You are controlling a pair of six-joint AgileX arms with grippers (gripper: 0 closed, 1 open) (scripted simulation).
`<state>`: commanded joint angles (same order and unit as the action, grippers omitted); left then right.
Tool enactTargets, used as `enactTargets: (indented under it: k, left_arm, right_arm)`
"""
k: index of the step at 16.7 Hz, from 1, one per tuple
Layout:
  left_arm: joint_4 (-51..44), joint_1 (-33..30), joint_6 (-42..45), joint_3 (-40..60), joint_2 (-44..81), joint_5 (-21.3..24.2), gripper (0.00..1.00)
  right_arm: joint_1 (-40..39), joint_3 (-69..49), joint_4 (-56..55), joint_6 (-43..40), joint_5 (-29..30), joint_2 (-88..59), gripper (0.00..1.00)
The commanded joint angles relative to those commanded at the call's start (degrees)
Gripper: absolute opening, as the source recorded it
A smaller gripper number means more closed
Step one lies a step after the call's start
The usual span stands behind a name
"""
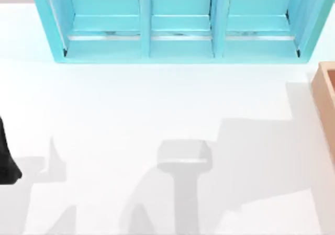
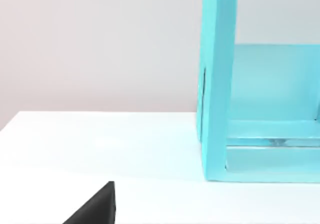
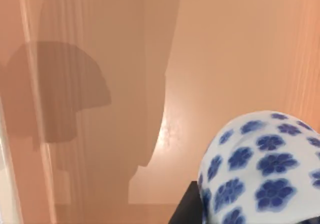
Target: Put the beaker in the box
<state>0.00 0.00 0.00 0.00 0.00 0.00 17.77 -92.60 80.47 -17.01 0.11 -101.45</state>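
The beaker [image 3: 260,169], white with dark blue flowers, sits close up in the right wrist view. A dark finger [image 3: 186,208] of my right gripper lies against its side, so the gripper is shut on it. Behind the beaker spreads the orange-brown wooden inside of the box [image 3: 225,59], with shadows of the arm falling on it. From above, one corner of the box [image 1: 325,88] shows at the table's right edge. My left gripper [image 1: 6,161] stays parked at the far left edge, and its black tip [image 2: 95,208] appears low in the left wrist view.
A large cyan three-bay shelf unit [image 1: 178,23] stands along the back of the white table [image 1: 157,114]. Its end wall [image 2: 217,84] rises close ahead of the left wrist camera. Grey arm shadows lie on the table's front middle.
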Motion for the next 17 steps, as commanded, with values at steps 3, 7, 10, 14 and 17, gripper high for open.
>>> enactTargets:
  k: [3,7,10,14,17]
  left_arm:
    - [0.0,0.0,0.0,0.0,0.0,0.0,1.0]
    - [0.0,0.0,0.0,0.0,0.0,0.0,1.0]
    - [0.0,0.0,0.0,0.0,0.0,0.0,1.0]
    - [0.0,0.0,0.0,0.0,0.0,0.0,1.0]
    - [0.0,0.0,0.0,0.0,0.0,0.0,1.0]
  right_arm:
    - [0.03,0.01,0.01,-0.03,0.0,0.01,0.0]
    - [-0.13,2.06,-2.37,0.15,-0.04,-0.24,0.0]
    - [-0.16,7.35,-7.85,0.22,-0.04,-0.25,0.0]
    - [-0.17,13.64,-14.29,0.19,0.0,-0.69,0.0]
    - [-0.18,13.95,-14.6,0.19,0.01,-0.66,0.0]
